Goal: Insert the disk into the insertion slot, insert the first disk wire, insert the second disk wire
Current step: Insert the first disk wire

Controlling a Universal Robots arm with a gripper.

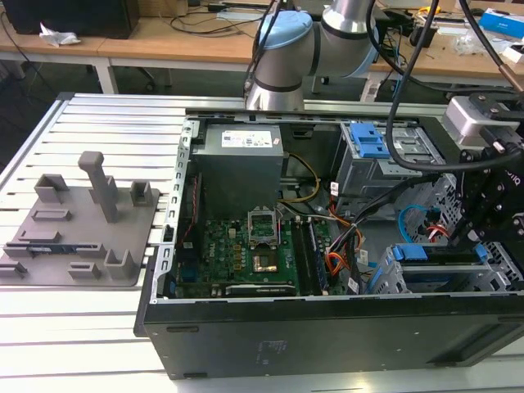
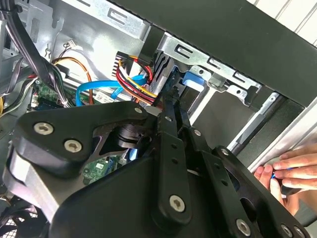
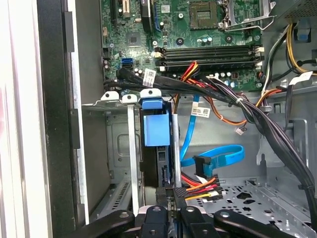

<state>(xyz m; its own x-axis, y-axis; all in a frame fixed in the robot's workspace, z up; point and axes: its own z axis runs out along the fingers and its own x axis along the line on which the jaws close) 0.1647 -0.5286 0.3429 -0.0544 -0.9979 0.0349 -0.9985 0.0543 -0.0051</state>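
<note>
Disk (image 3: 156, 131) stands on its edge inside the slot (image 3: 132, 148), right in front of my pincer (image 3: 171, 194). Its blue frame shows at the end far from the pincer. The dark body of the disk runs from there back toward the pincer tip.

The pincer is nearly closed.

The red wires (image 3: 200, 184) end in a small dark plug. That plug is just beside the pincer tip and close to the near edge of the disk. I cannot tell if the plug is pushed in.

The blue cable (image 3: 223, 156) curls in a loop on the same side as the red wires, a bit farther from the pincer. Its dark end lies near the disk but apart from it.

Thick black cables (image 3: 223, 94) cross ahead of the pincer, past the slot. The green board (image 3: 198, 29) is farther ahead, well apart from the pincer.

In the second wrist view a hand (image 2: 287, 173) is outside the case (image 2: 223, 34), off to one side and well apart from the pincer. It holds a small thing I cannot make out.

In the exterior view my arm (image 1: 327, 33) reaches over the open case, and a grey tray (image 1: 82, 229) lies far from the pincer.
</note>
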